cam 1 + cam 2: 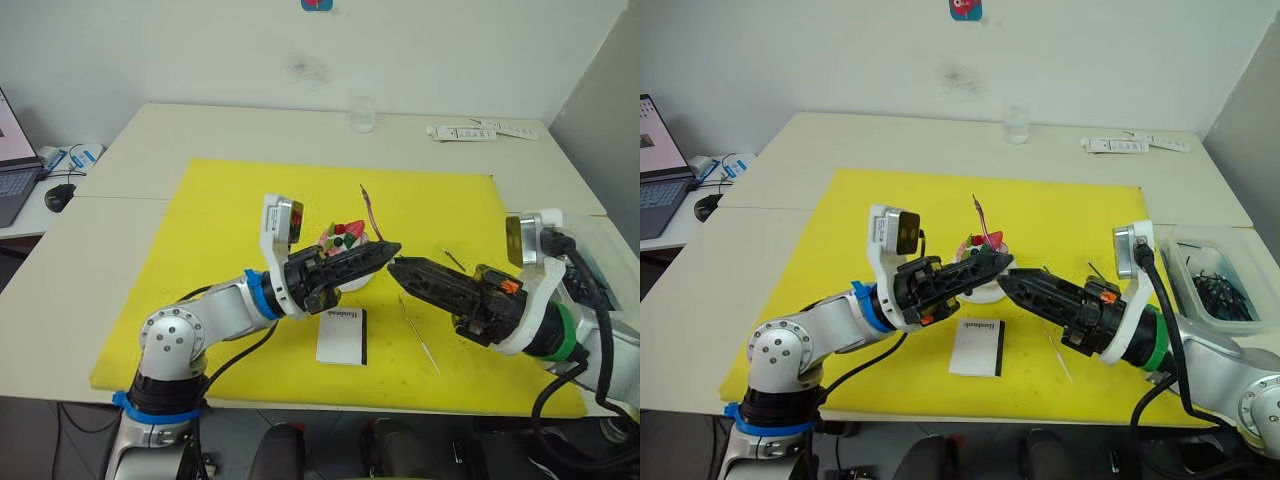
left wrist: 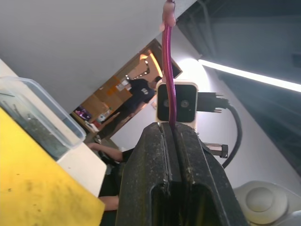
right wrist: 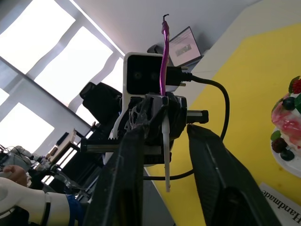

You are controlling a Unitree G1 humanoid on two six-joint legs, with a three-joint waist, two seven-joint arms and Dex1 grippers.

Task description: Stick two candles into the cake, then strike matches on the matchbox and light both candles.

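Note:
My left gripper [image 1: 392, 249] is shut on a thin reddish candle [image 1: 369, 210], which stands up from its fingertips just right of the pink cake [image 1: 343, 238] on its white plate [image 1: 352, 284]. Facing it tip to tip, my right gripper [image 1: 394, 266] is open. In the right wrist view the candle's [image 3: 163, 61] pale lower end hangs between the right fingers [image 3: 134, 141], touching neither. A second candle [image 1: 420, 335] lies on the yellow mat [image 1: 240, 210] under the right arm. The white matchbox [image 1: 342, 335] lies near the mat's front edge. A short dark match [image 1: 455, 260] rests behind the right gripper.
A clear plastic box [image 1: 1215, 270] with dark items stands at the right table edge. At the back of the table stand a glass [image 1: 362, 115] and white remotes [image 1: 460, 132]. A laptop [image 1: 10, 170] and mouse [image 1: 58, 195] are far left. A person [image 2: 134, 101] stands in the background.

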